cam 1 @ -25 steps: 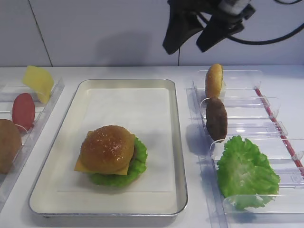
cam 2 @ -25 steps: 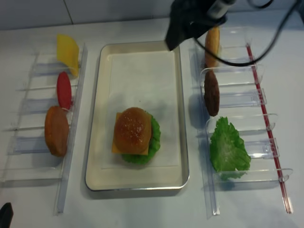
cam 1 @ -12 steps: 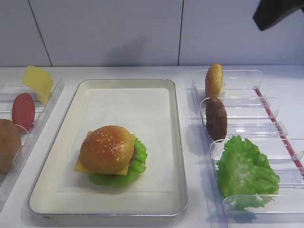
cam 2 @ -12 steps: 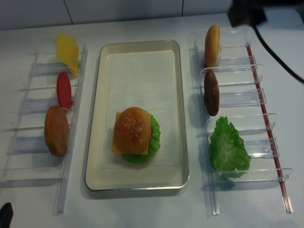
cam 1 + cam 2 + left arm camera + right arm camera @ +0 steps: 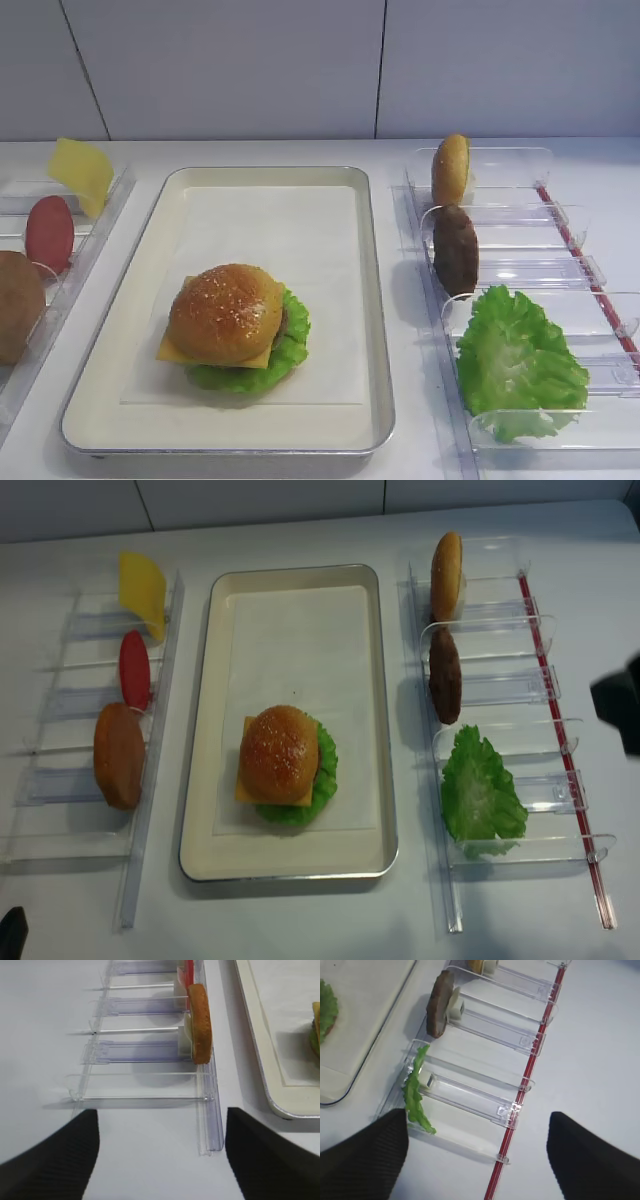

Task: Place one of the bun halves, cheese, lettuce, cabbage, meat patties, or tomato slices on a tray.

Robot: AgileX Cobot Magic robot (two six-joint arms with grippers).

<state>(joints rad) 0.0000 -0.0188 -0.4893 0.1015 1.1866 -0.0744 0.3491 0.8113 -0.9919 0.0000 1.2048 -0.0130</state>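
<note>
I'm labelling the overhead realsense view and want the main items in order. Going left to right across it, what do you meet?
Brown bun half in the left clear rack → silvery metal tray holding the sesame-bun burger → ruffled green lettuce leaf in the right clear rack → dark right hand at the edge.

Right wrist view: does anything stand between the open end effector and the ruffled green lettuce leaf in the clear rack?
Nothing visible does. The right end effector hangs open beside the ruffled green lettuce leaf, which stands in the clear plastic rack.
</note>
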